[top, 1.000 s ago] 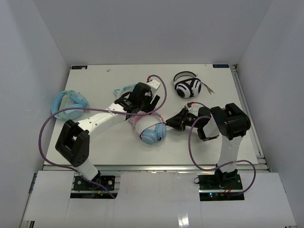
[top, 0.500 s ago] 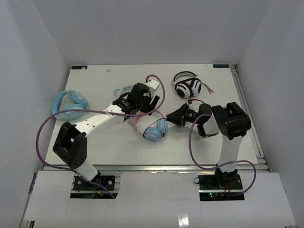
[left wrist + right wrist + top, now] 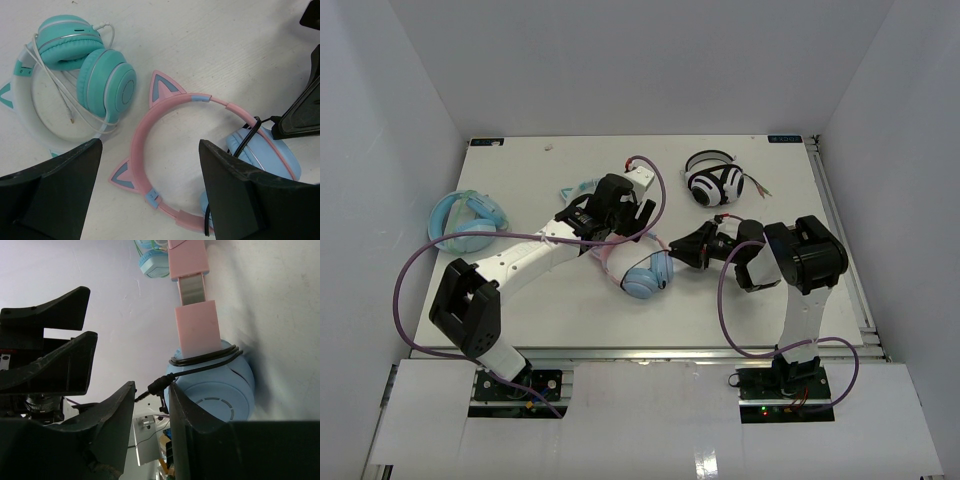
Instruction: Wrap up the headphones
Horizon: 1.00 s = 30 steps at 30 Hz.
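Observation:
The headphones lie mid-table: the pink cat-ear headband and a light blue ear cup. In the right wrist view the thin black cable is looped around the band just above the ear cup. My left gripper hovers wide open over the headband, which lies between its fingers in the left wrist view. My right gripper sits just right of the ear cup. Its jaws are nearly closed on the cable's plug, and the cable runs taut to the loops.
The teal-and-white cat-ear pair with a white cable lies just left of the pink band, partly under my left arm. A black-and-white pair lies at the back right. The bulky light blue pair lies at the far left.

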Available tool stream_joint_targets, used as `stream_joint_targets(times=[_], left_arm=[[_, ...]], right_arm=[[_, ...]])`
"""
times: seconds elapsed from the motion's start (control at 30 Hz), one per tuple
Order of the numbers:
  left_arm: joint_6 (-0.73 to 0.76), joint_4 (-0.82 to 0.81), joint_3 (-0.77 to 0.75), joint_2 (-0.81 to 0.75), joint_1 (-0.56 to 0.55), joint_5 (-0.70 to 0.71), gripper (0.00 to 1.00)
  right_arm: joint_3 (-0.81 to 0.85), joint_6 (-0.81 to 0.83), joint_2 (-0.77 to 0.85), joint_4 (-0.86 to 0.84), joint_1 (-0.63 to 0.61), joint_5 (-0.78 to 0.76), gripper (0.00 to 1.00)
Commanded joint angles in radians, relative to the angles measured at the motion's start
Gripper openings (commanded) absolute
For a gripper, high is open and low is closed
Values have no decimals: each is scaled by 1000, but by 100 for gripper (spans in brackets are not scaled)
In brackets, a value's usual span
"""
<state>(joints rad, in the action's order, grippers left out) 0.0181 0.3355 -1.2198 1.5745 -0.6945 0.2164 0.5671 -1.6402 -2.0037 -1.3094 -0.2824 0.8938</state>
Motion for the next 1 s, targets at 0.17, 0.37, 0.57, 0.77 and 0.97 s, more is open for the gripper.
stream_joint_targets(times=[0.17, 0.37, 0.57, 0.77, 0.97], left_arm=[[-10, -12, -1, -42, 3, -25, 89], [-40, -12, 0, -46, 3, -23, 89], [-46, -13, -3, -47, 3, -24, 89], [-61, -15, -18, -39, 3, 2, 89], [-72, -16, -27, -40, 3, 10, 89]], right_arm=[[-7, -26, 42, -576, -17, 44, 50], [5, -32, 48, -577, -17, 52, 52], [25, -39, 65, -577, -16, 37, 52], [8, 40, 113, -484, -15, 12, 52], [-57, 113, 141, -410, -11, 4, 52]])
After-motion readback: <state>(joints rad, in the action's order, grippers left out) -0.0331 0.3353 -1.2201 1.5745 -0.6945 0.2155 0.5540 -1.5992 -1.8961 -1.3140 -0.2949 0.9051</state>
